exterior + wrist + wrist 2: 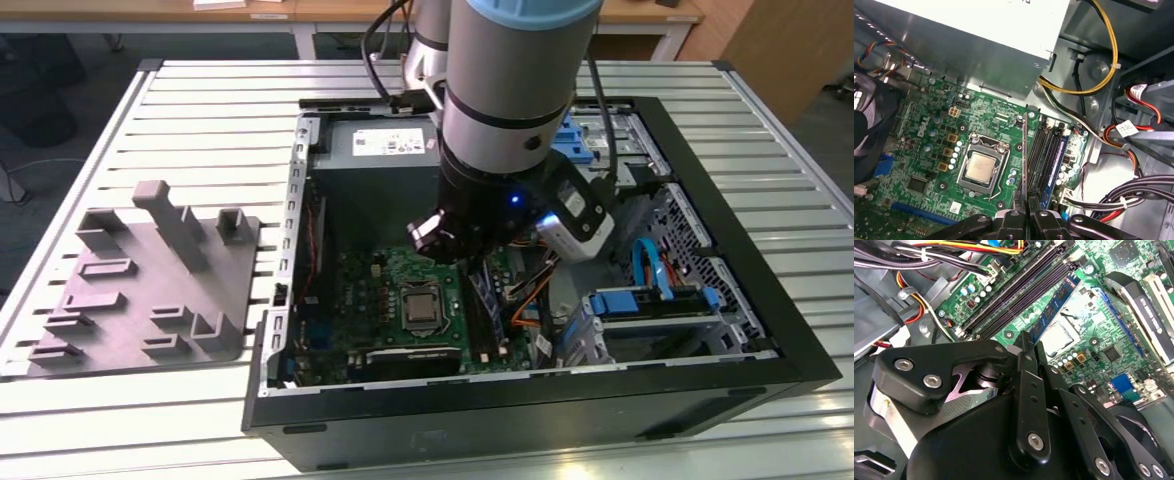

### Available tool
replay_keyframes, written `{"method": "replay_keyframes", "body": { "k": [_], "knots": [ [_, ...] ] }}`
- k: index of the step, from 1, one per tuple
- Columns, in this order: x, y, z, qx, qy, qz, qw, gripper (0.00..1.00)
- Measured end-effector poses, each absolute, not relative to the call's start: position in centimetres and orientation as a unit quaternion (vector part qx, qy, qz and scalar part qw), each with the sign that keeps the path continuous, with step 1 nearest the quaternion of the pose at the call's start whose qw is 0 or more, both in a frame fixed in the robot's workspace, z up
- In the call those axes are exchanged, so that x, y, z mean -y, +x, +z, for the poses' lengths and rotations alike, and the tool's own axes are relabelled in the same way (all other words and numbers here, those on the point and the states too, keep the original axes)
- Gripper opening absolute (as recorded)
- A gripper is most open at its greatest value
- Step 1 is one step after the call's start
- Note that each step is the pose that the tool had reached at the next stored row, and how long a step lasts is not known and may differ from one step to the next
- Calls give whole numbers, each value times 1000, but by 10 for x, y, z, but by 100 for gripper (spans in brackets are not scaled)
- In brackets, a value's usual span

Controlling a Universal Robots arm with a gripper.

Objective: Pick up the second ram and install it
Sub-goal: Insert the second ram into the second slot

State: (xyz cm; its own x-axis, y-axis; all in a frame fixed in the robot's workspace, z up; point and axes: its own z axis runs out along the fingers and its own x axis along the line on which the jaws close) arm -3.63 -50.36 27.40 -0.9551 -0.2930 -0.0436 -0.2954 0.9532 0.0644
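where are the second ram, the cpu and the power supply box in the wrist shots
second ram (1025, 155): first wrist view, middle of its thin edge
cpu (981, 167): first wrist view, centre of its metal lid
power supply box (969, 45): first wrist view, its bare grey wall

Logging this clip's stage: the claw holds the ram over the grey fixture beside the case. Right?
Not quite. The claw does hold the ram, but inside the case, over the green board, not over the grey fixture beside it. The first wrist view shows this.
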Motion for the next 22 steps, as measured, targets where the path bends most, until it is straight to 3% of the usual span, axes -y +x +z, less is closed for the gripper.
{"method": "replay_keyframes", "body": {
  "k": [22],
  "knots": [
    [504,-36,274,-997,-72,34,19,14]
  ]
}}
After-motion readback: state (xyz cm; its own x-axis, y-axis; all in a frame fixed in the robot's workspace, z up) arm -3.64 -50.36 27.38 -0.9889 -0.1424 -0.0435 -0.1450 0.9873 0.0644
